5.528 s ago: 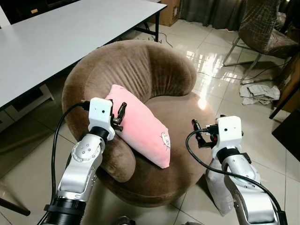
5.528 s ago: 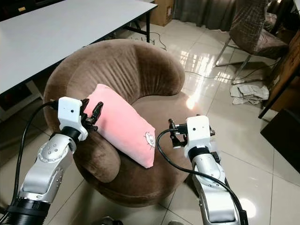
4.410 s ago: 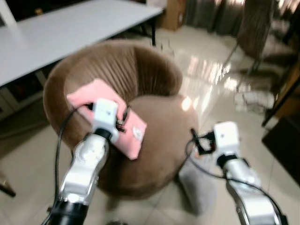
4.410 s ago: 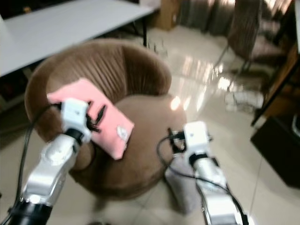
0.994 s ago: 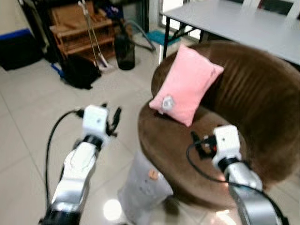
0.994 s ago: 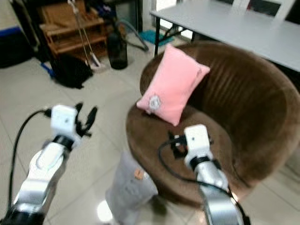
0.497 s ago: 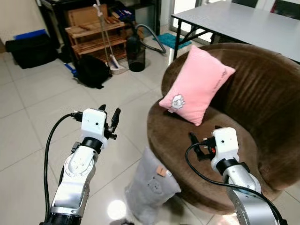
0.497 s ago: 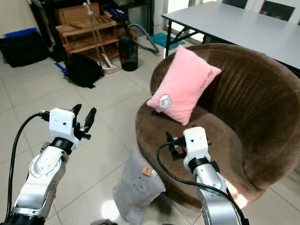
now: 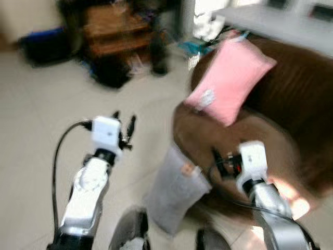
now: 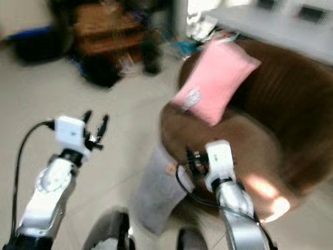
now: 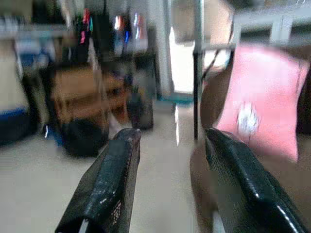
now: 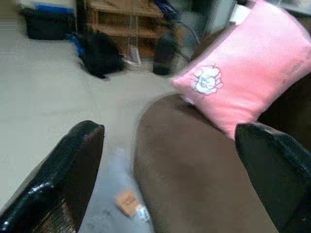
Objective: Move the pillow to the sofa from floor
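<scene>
Leaning against the backrest of the brown sofa (image 9: 291, 99), the pink pillow (image 9: 232, 80) carries a small white emblem, unreadable through blur, a grey pillow (image 9: 176, 190) stands on the floor (image 9: 47, 120), and the left gripper (image 9: 124, 127) and right gripper (image 12: 165, 160) are spread, empty.

Two pillows (image 9: 232, 81) (image 9: 176, 191), one sofa (image 9: 291, 109)

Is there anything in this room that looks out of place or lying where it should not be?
Yes. A grey pillow is on the floor, leaning against the front of the brown sofa, while a pink pillow sits propped on the seat. Both claws are open and hold nothing: left claw, right claw.
</scene>
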{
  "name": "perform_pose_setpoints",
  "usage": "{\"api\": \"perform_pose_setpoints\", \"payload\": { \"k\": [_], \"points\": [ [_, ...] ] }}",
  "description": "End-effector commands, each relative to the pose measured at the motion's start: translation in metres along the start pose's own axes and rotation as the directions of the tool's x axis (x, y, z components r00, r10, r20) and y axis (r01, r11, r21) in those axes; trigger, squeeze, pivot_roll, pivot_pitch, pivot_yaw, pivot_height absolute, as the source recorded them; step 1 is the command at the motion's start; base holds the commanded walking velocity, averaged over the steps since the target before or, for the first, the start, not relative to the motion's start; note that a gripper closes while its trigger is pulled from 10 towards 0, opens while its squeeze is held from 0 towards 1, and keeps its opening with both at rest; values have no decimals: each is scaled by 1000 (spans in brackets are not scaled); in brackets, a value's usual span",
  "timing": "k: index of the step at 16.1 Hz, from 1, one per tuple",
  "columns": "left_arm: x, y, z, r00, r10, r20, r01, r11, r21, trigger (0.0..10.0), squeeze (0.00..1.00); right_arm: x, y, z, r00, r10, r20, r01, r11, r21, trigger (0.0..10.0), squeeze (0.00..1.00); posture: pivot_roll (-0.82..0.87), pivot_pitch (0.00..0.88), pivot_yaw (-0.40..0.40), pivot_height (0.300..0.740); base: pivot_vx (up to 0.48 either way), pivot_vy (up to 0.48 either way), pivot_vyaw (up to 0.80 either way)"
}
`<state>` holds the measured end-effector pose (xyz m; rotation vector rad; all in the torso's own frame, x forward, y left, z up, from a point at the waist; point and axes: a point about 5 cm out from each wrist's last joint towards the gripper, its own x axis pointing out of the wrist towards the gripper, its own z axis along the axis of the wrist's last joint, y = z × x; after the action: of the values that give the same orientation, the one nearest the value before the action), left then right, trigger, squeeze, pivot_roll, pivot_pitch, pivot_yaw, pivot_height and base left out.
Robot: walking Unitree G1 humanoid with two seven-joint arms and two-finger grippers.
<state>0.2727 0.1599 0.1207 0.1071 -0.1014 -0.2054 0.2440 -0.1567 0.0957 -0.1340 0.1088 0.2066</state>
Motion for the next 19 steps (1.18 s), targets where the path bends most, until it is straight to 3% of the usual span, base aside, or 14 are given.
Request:
{"api": "perform_pose_setpoints", "payload": {
  "k": [1, 2, 6, 8, 9, 10, 19],
  "points": [
    [1, -1, 2, 999, -35, -6, 35, 998, -42, 10000, 1000, -2, 2, -4, 1000, 19, -12, -19, 999, 33, 10000, 718, -55, 0, 14, 615, 0, 0, 0],
    [0, -1, 3, 999, -48, 0, 48, 997, -66, 10000, 1000, -3, 3, -4, 1000, 29, -7, -29, 998, 50, 10000, 1000, -56, 0, 15, 615, 0, 0, 0],
    [0, 0, 4, 999, -42, 12, 43, 997, -71, 10000, 1000, -4, 4, -3, 999, 47, 2, -47, 997, 56, 10000, 1000, -57, 3, 13, 615, 0, 0, 0],
    [0, 3, 7, 1000, -5, 25, 5, 1000, -1, 10000, 1000, -3, 3, -3, 999, 38, -6, -38, 999, 30, 10000, 1000, -58, 10, 10, 615, 0, 0, 0],
    [1, 5, 8, 999, 23, 34, -25, 998, 55, 10000, 0, -1, 2, -4, 999, 33, -16, -33, 999, -19, 10000, 1000, -58, 10, 9, 615, 0, 0, 0],
    [2, 4, 8, 999, 19, 37, -22, 998, 62, 10000, 0, 0, 2, -4, 999, 33, -23, -34, 999, -41, 10000, 0, -59, 13, 7, 615, 0, 0, 0],
    [2, 3, 8, 999, 25, 45, -27, 999, 45, 10000, 0, 2, 3, 1, 1000, 21, -20, -22, 998, -61, 10000, 0, -62, 25, 2, 615, 256, 0, 0]
  ]
}}
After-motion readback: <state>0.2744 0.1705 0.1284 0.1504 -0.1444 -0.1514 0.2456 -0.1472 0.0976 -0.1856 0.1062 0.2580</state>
